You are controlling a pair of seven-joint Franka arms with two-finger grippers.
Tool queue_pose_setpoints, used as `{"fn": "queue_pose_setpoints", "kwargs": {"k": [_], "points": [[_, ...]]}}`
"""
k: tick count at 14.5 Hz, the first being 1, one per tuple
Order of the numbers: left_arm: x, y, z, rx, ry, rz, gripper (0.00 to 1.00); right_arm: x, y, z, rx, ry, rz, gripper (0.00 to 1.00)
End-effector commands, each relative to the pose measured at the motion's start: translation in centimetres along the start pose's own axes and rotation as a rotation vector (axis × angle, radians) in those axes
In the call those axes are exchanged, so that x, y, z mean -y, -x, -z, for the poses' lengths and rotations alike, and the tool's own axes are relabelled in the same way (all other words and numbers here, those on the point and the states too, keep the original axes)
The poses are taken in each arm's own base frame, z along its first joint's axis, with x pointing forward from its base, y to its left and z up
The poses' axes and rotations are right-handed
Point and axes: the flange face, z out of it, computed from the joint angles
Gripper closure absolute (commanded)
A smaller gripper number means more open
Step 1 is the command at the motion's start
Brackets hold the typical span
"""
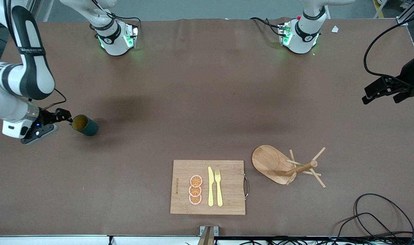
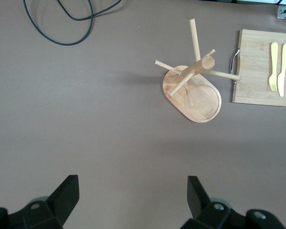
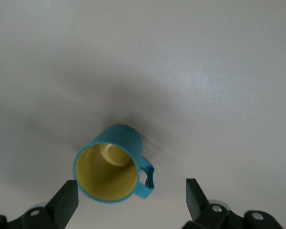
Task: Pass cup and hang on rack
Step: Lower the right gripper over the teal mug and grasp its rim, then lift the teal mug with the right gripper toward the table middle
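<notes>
Cutting board (image 1: pixel 208 187) nearest the camera, rack (image 1: pixel 285 166) just beside it. Cup (image 1: pixel 84 125) farther, well apart toward right arm's end, standing on the table. Right gripper (image 1: pixel 65 117) over it, jaws wide, nothing held. Left gripper (image 1: pixel 380 93) waits wide, empty.

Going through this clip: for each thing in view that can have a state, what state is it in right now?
cup: on the table, unheld, mouth open toward the right pincer.
rack: standing on its base, pegs bare.
right pincer: open, beside the cup's rim.
left pincer: open, empty, up over the left arm's end of the table, waiting.
cutting board: flat, carrying knife, fork and three orange slices.
</notes>
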Motion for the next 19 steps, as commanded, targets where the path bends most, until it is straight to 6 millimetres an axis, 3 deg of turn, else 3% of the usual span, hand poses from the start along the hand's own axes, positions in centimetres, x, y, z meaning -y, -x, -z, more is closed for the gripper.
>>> {"fn": "queue_pose_setpoints", "kwargs": {"k": [1,5,7,9,12,16,18,19], "points": [[-0.1,-0.3,0.4,-0.014,-0.008,-0.004,0.0,1.2,1.6,-2.8,-0.045,0.025,0.061,0.0],[-0.1,-0.4,0.5,-0.017,-0.008,-0.004,0.0,0.8,1.6,-6.4,-0.038,0.029,0.078,0.04],[-0.1,-0.4,0.5,-0.017,-0.009,-0.004,0.0,1.1,1.9,-7.7,-0.045,0.039,0.08,0.17],[-0.1,-0.4,0.5,-0.018,-0.009,-0.004,0.0,1.1,2.1,-8.6,-0.034,0.03,0.08,0.45],[-0.1,-0.4,0.5,-0.018,-0.009,-0.004,0.0,1.2,2.1,-8.8,-0.027,0.025,0.167,0.96],[-0.1,-0.4,0.5,-0.018,-0.009,-0.004,0.0,1.3,1.8,-8.3,-0.016,0.008,0.163,1.0],[0.0,-0.4,0.5,-0.018,-0.009,-0.002,0.0,2.0,1.0,-6.7,0.029,-0.045,0.104,1.0],[0.0,-0.4,0.5,-0.018,-0.009,-0.002,0.0,2.9,0.1,-4.9,0.041,-0.058,0.076,1.0]]}}
